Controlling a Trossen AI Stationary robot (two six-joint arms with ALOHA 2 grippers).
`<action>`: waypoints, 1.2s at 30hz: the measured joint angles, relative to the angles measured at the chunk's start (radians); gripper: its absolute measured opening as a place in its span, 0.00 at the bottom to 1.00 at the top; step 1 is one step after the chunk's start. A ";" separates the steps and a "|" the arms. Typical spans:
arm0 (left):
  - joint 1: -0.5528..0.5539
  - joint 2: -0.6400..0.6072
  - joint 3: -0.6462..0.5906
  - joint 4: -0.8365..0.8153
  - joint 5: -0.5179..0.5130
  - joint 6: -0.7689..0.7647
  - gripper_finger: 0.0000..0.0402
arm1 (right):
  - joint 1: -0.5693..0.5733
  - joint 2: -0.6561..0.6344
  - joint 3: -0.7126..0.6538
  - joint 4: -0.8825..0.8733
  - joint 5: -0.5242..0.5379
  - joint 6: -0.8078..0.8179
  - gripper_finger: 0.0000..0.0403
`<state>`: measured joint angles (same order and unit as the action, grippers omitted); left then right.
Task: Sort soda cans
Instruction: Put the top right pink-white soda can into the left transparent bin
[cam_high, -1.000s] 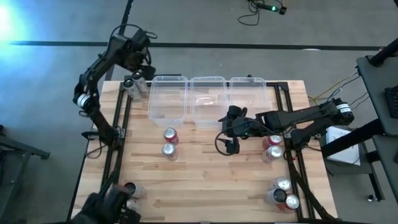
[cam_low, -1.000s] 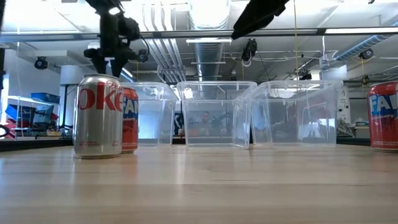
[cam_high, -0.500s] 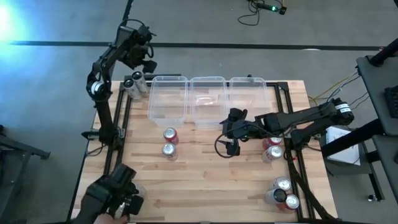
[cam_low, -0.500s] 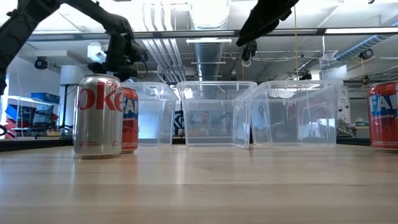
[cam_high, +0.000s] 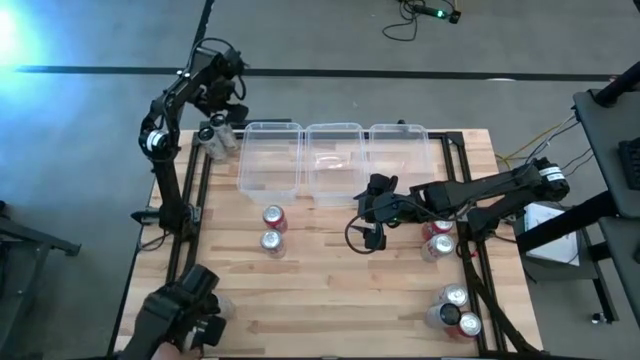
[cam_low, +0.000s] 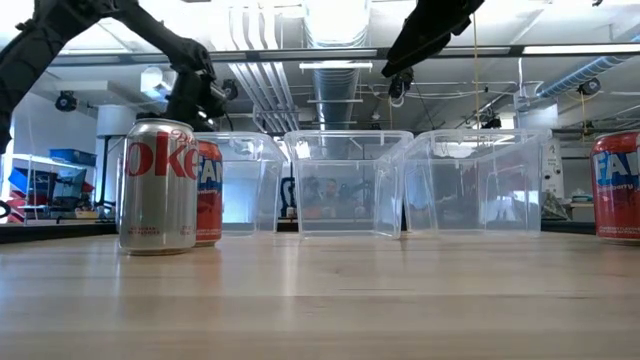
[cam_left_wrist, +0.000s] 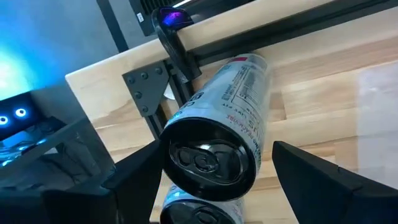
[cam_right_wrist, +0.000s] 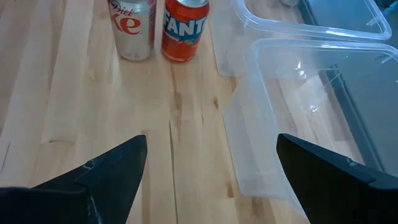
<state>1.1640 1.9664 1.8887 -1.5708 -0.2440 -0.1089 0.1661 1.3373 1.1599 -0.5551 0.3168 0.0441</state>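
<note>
Two soda cans (cam_high: 214, 134) stand at the table's far left corner. The left wrist view looks down on the dark-topped one (cam_left_wrist: 217, 140), and a second can top (cam_left_wrist: 199, 210) shows beside it. My left gripper (cam_high: 220, 100) hangs open above them, one finger on either side of the dark-topped can and clear of it. A red can (cam_high: 274, 217) and a silver can (cam_high: 270, 241) stand mid-table. My right gripper (cam_high: 368, 212) hovers open to their right, facing the Diet Coke can (cam_right_wrist: 132, 25) and the Fanta can (cam_right_wrist: 183, 28).
Three clear bins (cam_high: 335, 160) stand in a row along the far edge. Two cans (cam_high: 437, 238) stand at the right edge and three more (cam_high: 455, 312) at the near right corner. A dark shape (cam_high: 185, 315) covers the near left corner.
My left arm has swung its elbow toward the far edge, and its gripper has sunk a little toward the two corner cans. The dark shape at the near left corner has moved over the black can that stood there.
</note>
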 joint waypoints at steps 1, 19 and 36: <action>0.000 -0.002 0.002 -0.001 0.000 0.000 0.71 | 0.000 0.000 0.000 0.000 0.000 0.001 0.88; 0.013 -0.005 -0.049 0.042 0.072 -0.005 0.71 | 0.000 0.000 0.000 -0.025 0.000 0.015 0.88; 0.008 -0.007 -0.096 0.069 0.073 0.017 0.70 | 0.000 0.000 0.000 -0.027 -0.001 0.025 0.88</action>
<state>1.1725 1.9591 1.7928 -1.5016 -0.1705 -0.0923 0.1658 1.3373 1.1595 -0.5824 0.3160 0.0687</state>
